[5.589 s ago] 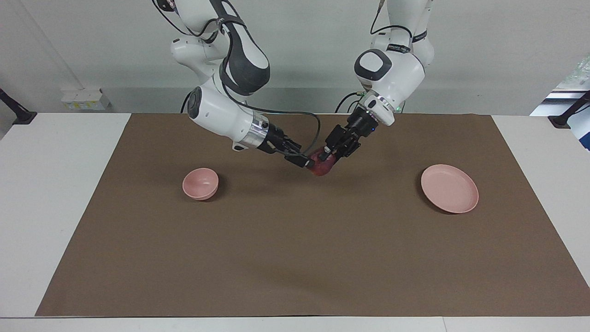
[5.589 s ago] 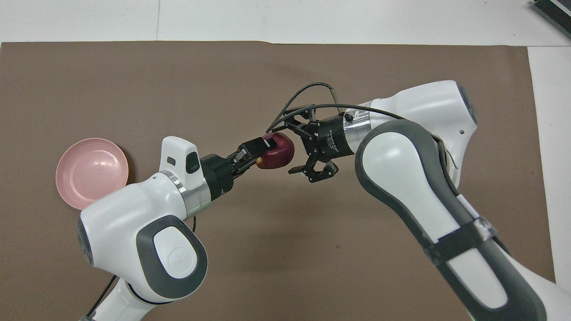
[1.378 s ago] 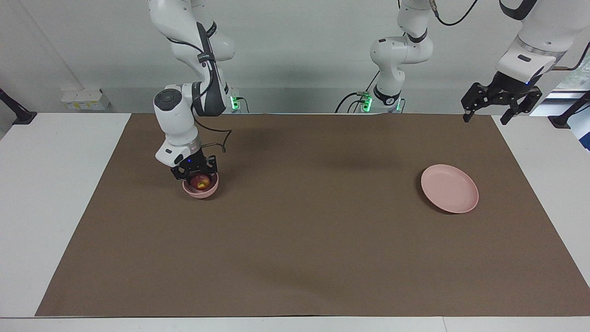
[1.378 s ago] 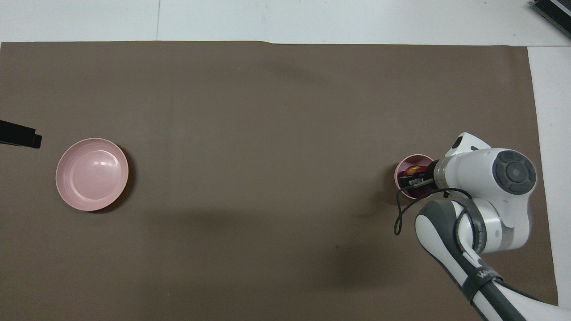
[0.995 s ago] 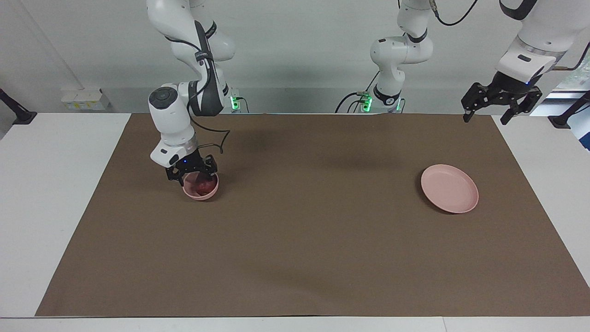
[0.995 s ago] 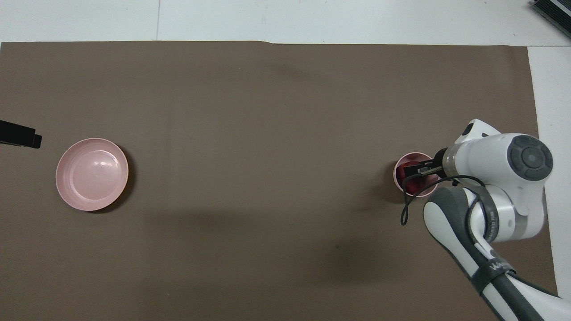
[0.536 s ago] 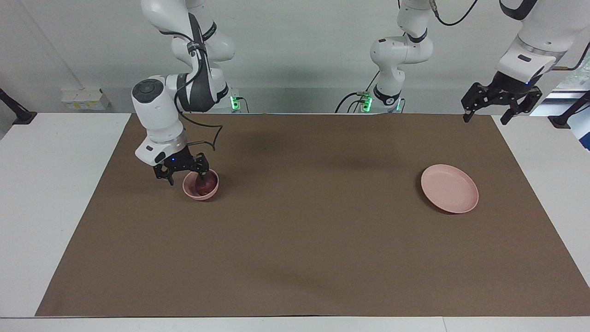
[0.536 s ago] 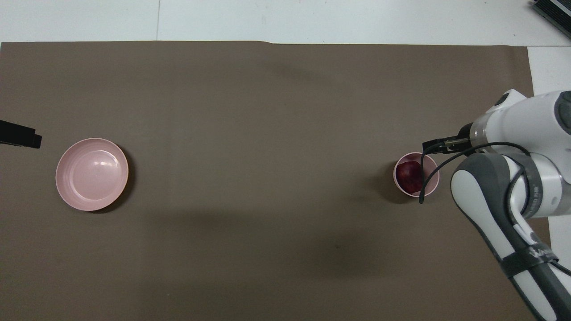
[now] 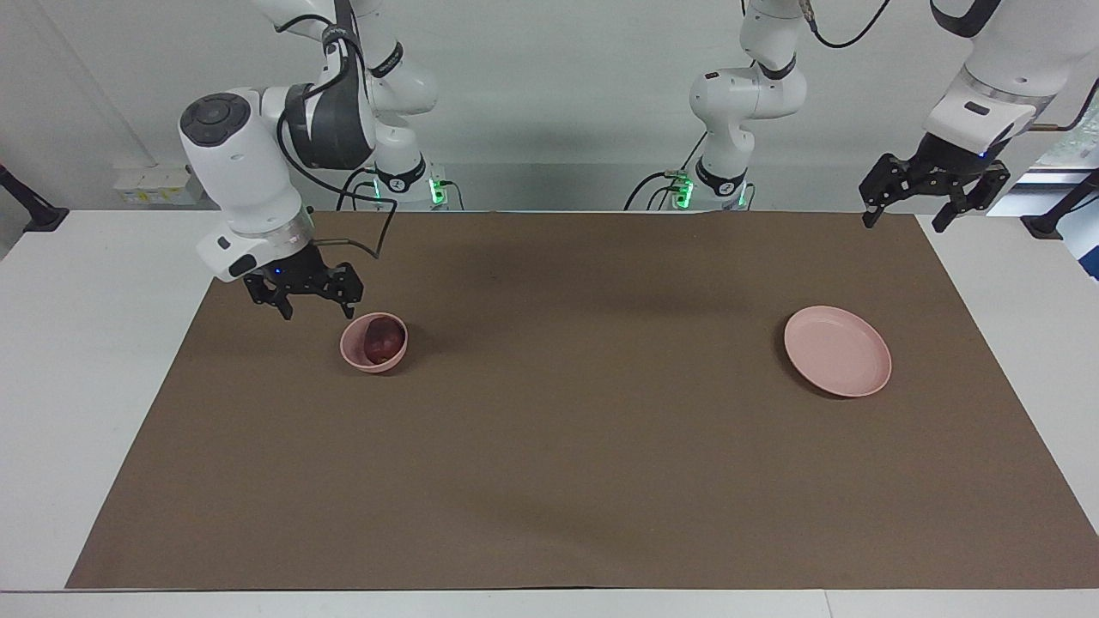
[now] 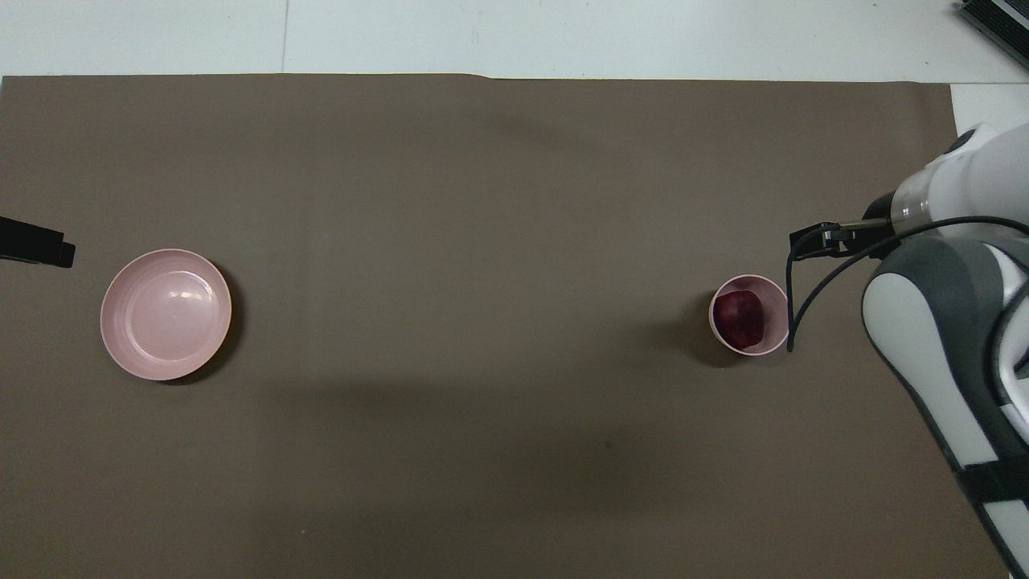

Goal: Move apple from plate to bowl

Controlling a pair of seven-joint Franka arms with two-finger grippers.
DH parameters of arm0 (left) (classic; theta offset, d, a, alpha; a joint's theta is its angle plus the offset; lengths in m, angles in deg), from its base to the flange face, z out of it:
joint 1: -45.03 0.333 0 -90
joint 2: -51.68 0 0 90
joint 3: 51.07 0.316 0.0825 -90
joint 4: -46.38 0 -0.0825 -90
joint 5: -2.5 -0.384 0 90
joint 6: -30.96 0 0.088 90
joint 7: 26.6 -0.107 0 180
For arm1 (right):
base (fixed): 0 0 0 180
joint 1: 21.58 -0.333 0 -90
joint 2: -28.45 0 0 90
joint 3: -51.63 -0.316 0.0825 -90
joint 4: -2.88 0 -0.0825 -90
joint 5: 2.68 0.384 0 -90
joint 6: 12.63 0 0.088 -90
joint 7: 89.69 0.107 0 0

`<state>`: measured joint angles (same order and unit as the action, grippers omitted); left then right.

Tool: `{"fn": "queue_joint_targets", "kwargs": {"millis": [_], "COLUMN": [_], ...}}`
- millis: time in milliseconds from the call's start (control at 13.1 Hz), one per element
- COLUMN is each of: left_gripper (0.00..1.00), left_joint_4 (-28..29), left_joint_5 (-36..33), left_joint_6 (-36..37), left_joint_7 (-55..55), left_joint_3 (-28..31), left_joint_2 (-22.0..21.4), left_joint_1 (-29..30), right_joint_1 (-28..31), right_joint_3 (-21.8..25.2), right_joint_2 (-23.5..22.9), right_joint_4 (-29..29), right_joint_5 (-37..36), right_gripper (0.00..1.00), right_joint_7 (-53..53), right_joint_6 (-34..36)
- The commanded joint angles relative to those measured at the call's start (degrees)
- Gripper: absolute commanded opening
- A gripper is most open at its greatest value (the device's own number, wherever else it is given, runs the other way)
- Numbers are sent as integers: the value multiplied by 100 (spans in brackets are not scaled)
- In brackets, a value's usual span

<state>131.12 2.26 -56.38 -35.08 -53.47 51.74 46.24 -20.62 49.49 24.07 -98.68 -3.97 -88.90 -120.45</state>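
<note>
The apple (image 9: 384, 338) sat inside the bowl (image 9: 357, 352), toward the right arm's end of the table, while the plate (image 9: 837, 350) lay bare toward the left arm's end, well apart from it. A moment before, the right gripper (image 9: 302, 300) had been down at the bowl's rim; it had since lifted away and hung over the brown mat (image 9: 549, 446) just beside the bowl, its fingers spread wide and holding nothing. That suggested the apple had been released and the task was all but finished, with only the arm's retreat left. The left gripper (image 9: 933, 190) waited high over the mat's corner at its own end, fingers also spread and empty, unchanged from a moment before. The apple was small, round and dark red with a dull shine. The bowl was a deep, smooth, pale pink cup shape; the plate was wide, shallow, the same pink, with a low raised rim. The mat looked flat and matte, like paper.
</note>
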Motion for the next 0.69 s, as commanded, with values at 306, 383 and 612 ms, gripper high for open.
{"fn": "queue_joint_targets", "kwargs": {"millis": [306, 383, 612], "left_gripper": [100, 100, 100], "left_joint_4": [-18, -18, -18], "left_joint_5": [24, 24, 24], "left_joint_6": [94, 94, 94], "left_joint_7": [4, 4, 4], "left_joint_3": [-32, -32, -32], "left_joint_2": [-41, -41, -41], "left_joint_1": [55, 46, 46], "right_joint_1": [71, 62, 62], "right_joint_3": [-40, -40, -49], "right_joint_2": [139, 139, 139], "right_joint_4": [865, 962, 1234], "right_joint_5": [146, 146, 146], "right_gripper": [100, 100, 100], "right_joint_7": [237, 237, 264], "right_joint_6": [1156, 1271, 1622]}}
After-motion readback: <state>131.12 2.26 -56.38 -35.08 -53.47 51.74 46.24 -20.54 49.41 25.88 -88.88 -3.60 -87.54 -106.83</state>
